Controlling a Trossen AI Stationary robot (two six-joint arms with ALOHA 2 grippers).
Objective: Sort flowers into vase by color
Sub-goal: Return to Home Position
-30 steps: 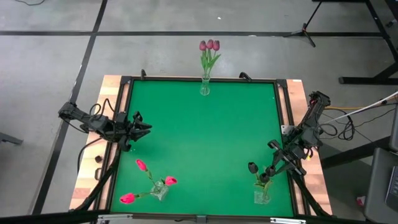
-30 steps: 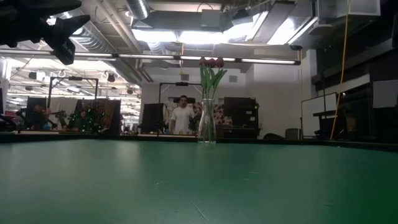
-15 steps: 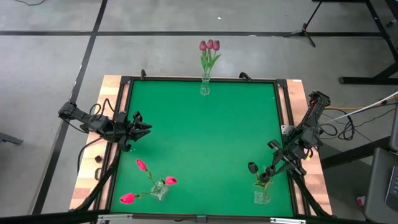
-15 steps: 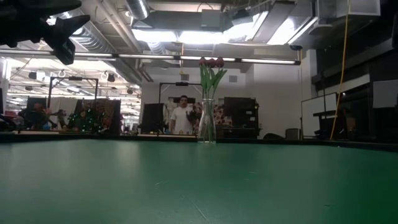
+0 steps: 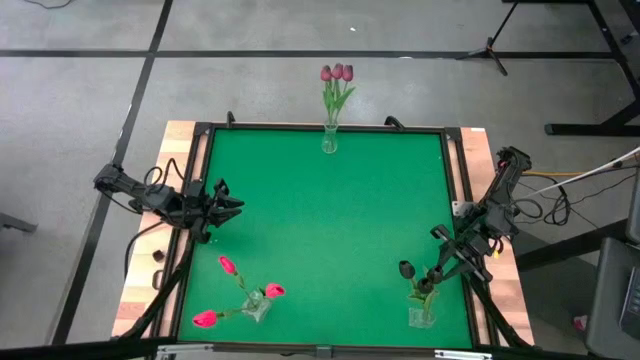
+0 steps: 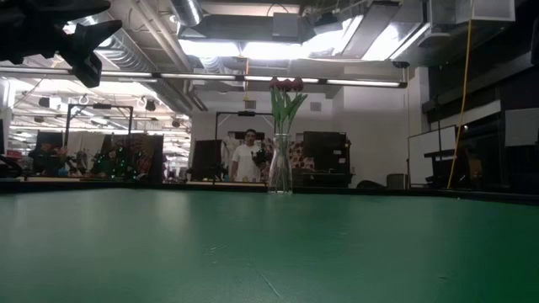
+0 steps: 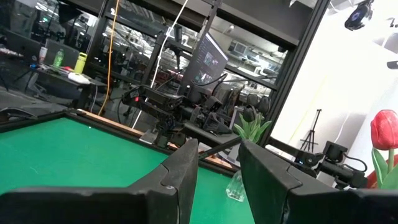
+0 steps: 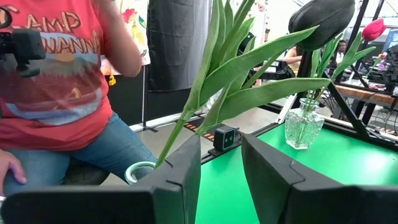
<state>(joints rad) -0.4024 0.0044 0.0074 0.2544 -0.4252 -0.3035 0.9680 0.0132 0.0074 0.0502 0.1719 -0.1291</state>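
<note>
**Tulips sorted into three vases; both pincers empty**

Your left pincer [image 7: 219,146] hovers above the left edge of the counter [image 5: 330,220]. Its fingers stand a narrow gap apart, and only the counter shows between them.

Your right pincer [image 8: 221,140] hangs near the right edge, just beside the bottom-right vase [image 5: 421,316]. It has the same narrow gap. Green leaves [image 8: 249,68] crowd close in front of it and one stem passes outside a finger, but the gap itself grips nothing.

The black tulips [image 5: 406,269] sit in that bottom-right vase, leaning towards the counter's middle. The pink-red tulips [image 5: 227,265] splay out from the bottom-left vase [image 5: 256,306], their heads well apart from one another. The mauve tulips [image 5: 337,73] stand upright, heads bunched together, in the far vase [image 5: 329,140] at the middle of the far edge.

Off the counter, the right wrist view shows a seated person in a red shirt [image 8: 56,81]. In the low view, another person [image 6: 246,160] stands deep in the room, just beside the far vase in the picture.
</note>
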